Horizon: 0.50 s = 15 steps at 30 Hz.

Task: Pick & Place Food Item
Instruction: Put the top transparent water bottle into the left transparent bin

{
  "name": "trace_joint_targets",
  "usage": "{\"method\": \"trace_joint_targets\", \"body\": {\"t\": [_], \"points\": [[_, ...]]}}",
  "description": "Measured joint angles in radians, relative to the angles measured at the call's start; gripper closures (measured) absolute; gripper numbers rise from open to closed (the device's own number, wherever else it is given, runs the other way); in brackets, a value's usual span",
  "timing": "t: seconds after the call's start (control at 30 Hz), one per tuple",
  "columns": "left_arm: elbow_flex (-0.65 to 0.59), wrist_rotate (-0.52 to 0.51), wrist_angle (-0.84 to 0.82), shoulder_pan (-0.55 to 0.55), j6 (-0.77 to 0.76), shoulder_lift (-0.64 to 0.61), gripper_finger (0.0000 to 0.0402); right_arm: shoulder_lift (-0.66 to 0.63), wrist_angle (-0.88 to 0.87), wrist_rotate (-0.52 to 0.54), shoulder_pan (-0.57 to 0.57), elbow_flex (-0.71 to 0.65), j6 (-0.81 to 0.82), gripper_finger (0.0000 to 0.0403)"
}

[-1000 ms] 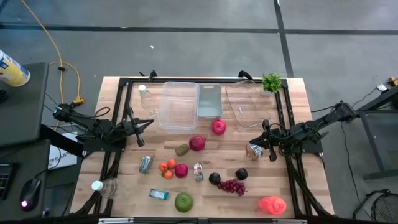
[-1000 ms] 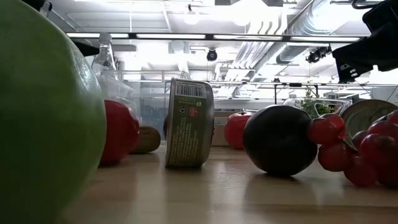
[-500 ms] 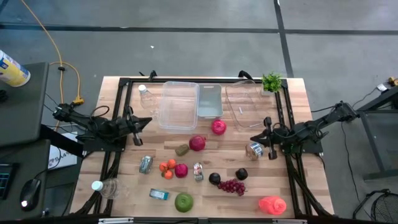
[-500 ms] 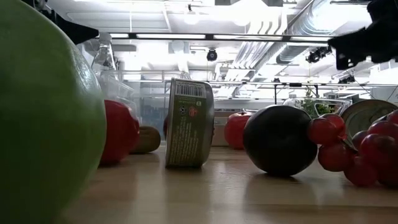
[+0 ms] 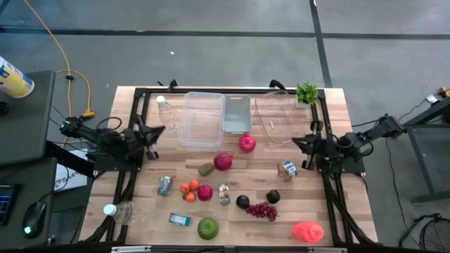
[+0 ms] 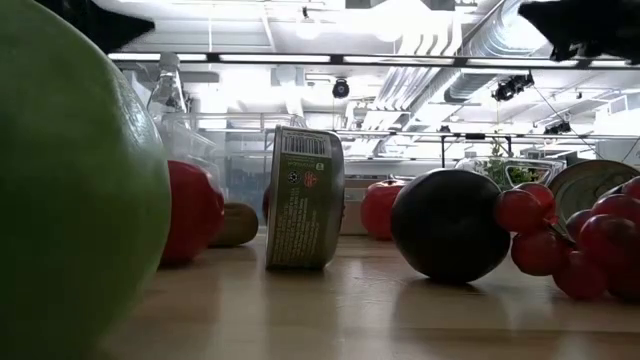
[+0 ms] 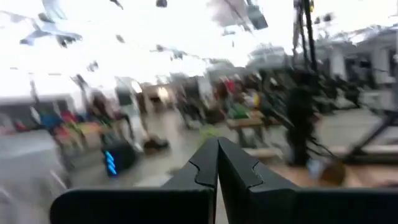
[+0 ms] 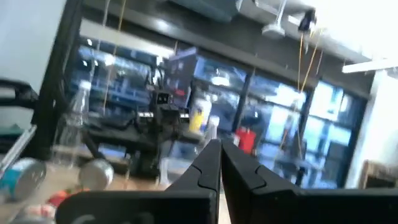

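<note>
Food lies spread over the wooden table: a red apple (image 5: 223, 161), a pink fruit (image 5: 247, 144), a kiwi (image 5: 205, 169), oranges (image 5: 188, 187), dark plums (image 5: 242, 202), red grapes (image 5: 261, 210), a green apple (image 5: 207, 227) and a silver tin (image 5: 287, 169) lying on its side. My left gripper (image 5: 160, 129) hovers over the table's left side, shut and empty, as its wrist view (image 7: 218, 140) shows. My right gripper (image 5: 296, 141) hovers over the right side, above and beyond the tin. It is also shut and empty (image 8: 219, 142).
Clear bins (image 5: 202, 118) and a glass dish (image 5: 275, 116) stand along the far side, with a bottle (image 5: 164, 105) and a small plant (image 5: 306, 92). Two cans (image 5: 164, 185) (image 6: 305, 197), a blue packet (image 5: 179, 219), a plastic bottle (image 5: 121, 211) and a pink object (image 5: 308, 231) lie nearer.
Both arms have drawn back toward their own table edges and risen. The right gripper has moved away from the silver tin, up and toward the right and far side, and tipped from somewhat below level to a little above it. The left gripper has pulled back leftward. The tin has stayed on the table.
</note>
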Motion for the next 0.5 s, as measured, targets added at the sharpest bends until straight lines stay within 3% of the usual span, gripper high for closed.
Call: {"method": "trace_joint_targets", "body": {"t": [0.07, 0.13, 0.23, 0.33, 0.4, 0.5], "points": [[0.002, -0.085, 0.061, 0.023, 0.085, -0.002, 0.0401, 0.002, 0.013, -0.002, -0.001, 0.026, -0.089, 0.0401], [0.001, -0.245, 0.063, 0.055, 0.115, 0.000, 0.0401, 0.002, 0.098, 0.036, -0.015, 0.071, -0.185, 0.0401], [0.001, -0.414, 0.081, 0.078, -0.057, -0.002, 0.0401, 0.038, 0.161, 0.093, -0.062, 0.153, -0.231, 0.0401], [0.001, -0.420, 0.126, 0.075, -0.231, -0.001, 0.0401, 0.088, 0.116, 0.100, -0.117, 0.213, -0.230, 0.0401], [0.002, -0.390, 0.157, 0.071, -0.200, -0.001, 0.0401, 0.133, 0.089, 0.116, -0.154, 0.267, -0.205, 0.0401], [0.041, -0.291, 0.165, 0.034, -0.036, 0.003, 0.0401, 0.214, 0.037, 0.208, -0.199, 0.368, -0.084, 0.0401]]}}
